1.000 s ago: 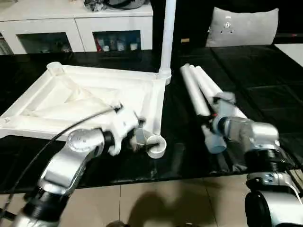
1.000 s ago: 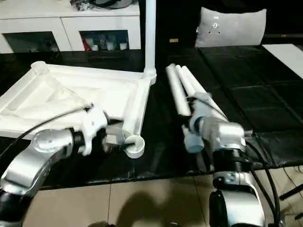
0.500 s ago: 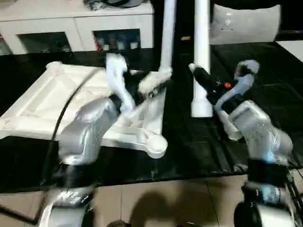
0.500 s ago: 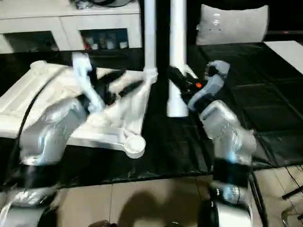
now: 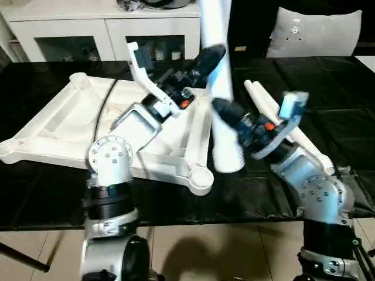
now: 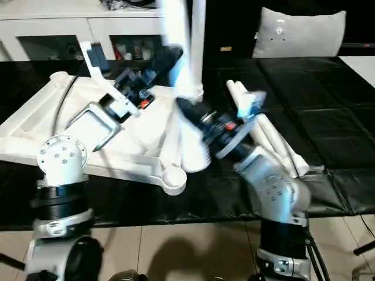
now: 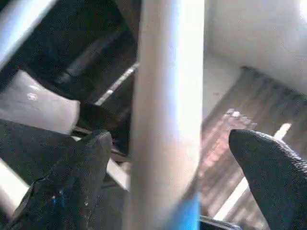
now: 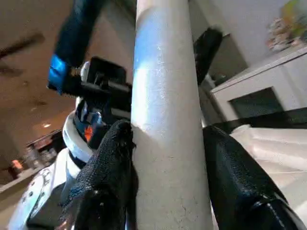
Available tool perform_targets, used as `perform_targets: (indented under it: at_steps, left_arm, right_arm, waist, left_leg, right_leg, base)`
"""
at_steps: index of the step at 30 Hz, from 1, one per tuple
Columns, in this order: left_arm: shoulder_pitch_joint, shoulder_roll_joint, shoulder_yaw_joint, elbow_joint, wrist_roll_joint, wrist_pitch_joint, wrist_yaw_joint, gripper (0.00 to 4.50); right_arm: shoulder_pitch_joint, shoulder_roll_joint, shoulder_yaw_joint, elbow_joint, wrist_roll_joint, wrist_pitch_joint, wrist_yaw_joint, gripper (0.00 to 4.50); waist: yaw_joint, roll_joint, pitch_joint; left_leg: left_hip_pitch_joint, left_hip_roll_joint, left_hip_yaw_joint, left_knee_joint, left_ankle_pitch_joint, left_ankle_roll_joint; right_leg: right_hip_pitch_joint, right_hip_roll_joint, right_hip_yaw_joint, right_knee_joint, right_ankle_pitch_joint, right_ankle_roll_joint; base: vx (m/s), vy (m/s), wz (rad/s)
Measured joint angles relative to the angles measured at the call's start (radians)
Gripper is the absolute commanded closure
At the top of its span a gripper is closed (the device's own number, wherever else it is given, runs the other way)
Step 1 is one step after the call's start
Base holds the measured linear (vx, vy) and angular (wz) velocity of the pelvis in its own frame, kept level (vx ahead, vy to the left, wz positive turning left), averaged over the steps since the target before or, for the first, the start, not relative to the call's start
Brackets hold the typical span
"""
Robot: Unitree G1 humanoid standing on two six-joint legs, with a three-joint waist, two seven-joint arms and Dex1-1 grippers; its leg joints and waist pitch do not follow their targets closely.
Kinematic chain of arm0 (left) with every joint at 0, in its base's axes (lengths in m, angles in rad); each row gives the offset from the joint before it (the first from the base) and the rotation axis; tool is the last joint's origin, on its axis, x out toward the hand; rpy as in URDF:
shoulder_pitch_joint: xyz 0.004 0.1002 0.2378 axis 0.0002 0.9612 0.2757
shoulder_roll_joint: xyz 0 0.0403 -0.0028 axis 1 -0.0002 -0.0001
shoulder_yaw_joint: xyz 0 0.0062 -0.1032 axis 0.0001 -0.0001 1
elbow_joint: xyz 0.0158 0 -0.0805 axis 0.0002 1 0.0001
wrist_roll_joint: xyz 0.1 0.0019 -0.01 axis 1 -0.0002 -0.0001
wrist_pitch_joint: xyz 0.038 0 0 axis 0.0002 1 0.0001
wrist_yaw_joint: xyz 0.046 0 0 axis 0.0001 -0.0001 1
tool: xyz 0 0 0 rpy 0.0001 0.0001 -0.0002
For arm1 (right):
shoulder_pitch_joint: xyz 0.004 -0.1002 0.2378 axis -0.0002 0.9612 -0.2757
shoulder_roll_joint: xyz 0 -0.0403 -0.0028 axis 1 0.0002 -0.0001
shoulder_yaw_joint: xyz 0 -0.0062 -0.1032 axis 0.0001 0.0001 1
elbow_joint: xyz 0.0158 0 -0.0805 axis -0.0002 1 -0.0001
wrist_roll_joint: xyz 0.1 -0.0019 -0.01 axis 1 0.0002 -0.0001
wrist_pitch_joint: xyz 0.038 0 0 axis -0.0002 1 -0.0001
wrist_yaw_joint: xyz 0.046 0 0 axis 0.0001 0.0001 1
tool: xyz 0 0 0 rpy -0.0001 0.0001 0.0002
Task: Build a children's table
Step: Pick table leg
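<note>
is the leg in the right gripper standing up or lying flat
Standing up, roughly upright with a slight tilt. The leg rises off the mat, wide end down, right gripper fingers clamped on either side.

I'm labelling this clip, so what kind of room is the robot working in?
Probably a home-like living room or a staged test room: a white cabinet with glass doors holding small items stands at the back, a grey cushion lies to the right, and black mats cover the table above beige floor tiles.
</note>
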State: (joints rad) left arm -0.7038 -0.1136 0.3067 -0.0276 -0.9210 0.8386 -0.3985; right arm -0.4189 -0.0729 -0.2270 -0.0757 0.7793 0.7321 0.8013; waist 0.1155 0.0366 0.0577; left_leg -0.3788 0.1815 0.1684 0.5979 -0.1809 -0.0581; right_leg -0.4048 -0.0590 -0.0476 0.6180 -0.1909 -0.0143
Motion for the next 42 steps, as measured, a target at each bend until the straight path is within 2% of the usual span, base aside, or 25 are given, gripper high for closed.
perform_targets:
  at_steps: [5, 6, 12, 13, 14, 25, 33, 39, 41, 42]
  left_arm:
    - [0.001, -0.003, 0.010, -0.003, -0.061, 0.020, 0.000, 0.00]
    - [0.001, -0.003, 0.014, -0.004, -0.067, 0.021, 0.001, 0.27]
    - [0.006, -0.002, 0.029, -0.004, -0.099, 0.031, 0.021, 0.40]
    - [0.008, -0.002, 0.029, -0.004, -0.104, 0.031, 0.022, 0.70]
    - [0.009, -0.001, 0.029, -0.004, -0.106, 0.031, 0.024, 0.70]
    - [0.012, 0.007, 0.028, 0.000, -0.107, 0.026, 0.046, 1.47]
    - [0.012, 0.008, 0.027, 0.006, -0.106, 0.010, 0.065, 2.30]
    - [0.012, 0.020, 0.021, 0.035, -0.073, -0.029, 0.093, 2.55]
    - [0.012, 0.026, 0.019, 0.045, -0.059, -0.040, 0.098, 2.55]
    - [0.012, 0.032, 0.015, 0.046, -0.051, -0.042, 0.098, 2.55]
  right_arm:
    - [0.018, -0.004, 0.008, -0.004, 0.009, 0.001, 0.016, 2.70]
    - [0.026, -0.004, 0.013, -0.004, 0.010, 0.002, 0.019, 2.70]
    - [0.027, -0.015, 0.028, -0.005, 0.013, 0.002, 0.025, 2.70]
    - [0.027, -0.017, 0.030, -0.005, 0.014, 0.001, 0.026, 2.70]
    - [0.027, -0.017, 0.030, -0.005, 0.015, 0.001, 0.026, 2.70]
    - [0.027, -0.020, 0.045, -0.005, 0.016, -0.008, 0.019, 2.70]
    - [0.024, -0.023, 0.057, -0.002, 0.016, -0.026, 0.016, 2.70]
    - [0.007, -0.020, 0.081, 0.037, -0.005, -0.050, -0.017, 2.70]
    - [-0.002, -0.017, 0.089, 0.053, -0.013, -0.057, -0.030, 2.14]
    - [-0.009, -0.017, 0.093, 0.062, -0.013, -0.054, -0.034, 2.14]
  waist:
    - [0.000, 0.000, 0.000]
    - [0.000, 0.000, 0.000]
    - [0.000, 0.000, 0.000]
    - [0.000, 0.000, 0.000]
    - [0.000, 0.000, 0.000]
    - [0.000, 0.000, 0.000]
    - [0.000, 0.000, 0.000]
    - [-0.001, 0.000, 0.000]
    - [-0.002, 0.000, 0.000]
    - [-0.002, 0.000, 0.000]
  left_leg:
    - [-0.005, 0.000, -0.001, 0.001, 0.000, 0.004]
    - [-0.006, 0.000, -0.001, 0.001, 0.000, 0.005]
    - [-0.006, 0.000, -0.001, 0.001, 0.000, 0.005]
    - [-0.006, 0.000, -0.001, 0.001, 0.000, 0.005]
    - [-0.006, 0.000, -0.001, 0.001, 0.000, 0.005]
    - [-0.006, 0.000, -0.001, 0.002, 0.000, 0.005]
    - [-0.006, 0.000, -0.001, 0.002, 0.000, 0.005]
    - [-0.006, 0.000, -0.001, 0.003, 0.000, 0.004]
    - [-0.006, 0.000, -0.001, 0.003, -0.001, 0.004]
    - [-0.006, 0.000, -0.001, 0.003, -0.001, 0.004]
  right_leg:
    - [-0.001, 0.000, -0.001, -0.005, 0.003, 0.002]
    - [-0.001, 0.000, -0.001, -0.005, 0.003, 0.002]
    - [-0.001, 0.000, -0.001, -0.006, 0.003, 0.002]
    - [-0.001, 0.000, -0.001, -0.006, 0.003, 0.002]
    - [-0.001, 0.000, -0.001, -0.006, 0.003, 0.002]
    - [-0.001, 0.000, -0.001, -0.005, 0.003, 0.003]
    - [-0.001, 0.000, -0.001, -0.005, 0.003, 0.003]
    - [-0.001, 0.000, -0.001, -0.005, 0.005, 0.003]
    - [-0.001, 0.000, -0.001, -0.005, 0.005, 0.003]
    - [-0.001, 0.000, -0.001, -0.005, 0.005, 0.004]
  base:
    - [0.000, 0.000, 0.00]
    - [0.000, 0.000, 0.00]
    - [0.000, 0.000, 0.00]
    - [0.000, 0.000, 0.00]
    - [0.000, 0.000, 0.00]
    - [0.000, 0.000, 0.00]
    - [0.000, 0.000, 0.00]
    - [0.000, 0.000, 0.00]
    - [0.000, 0.000, 0.00]
    - [0.000, 0.000, 0.00]
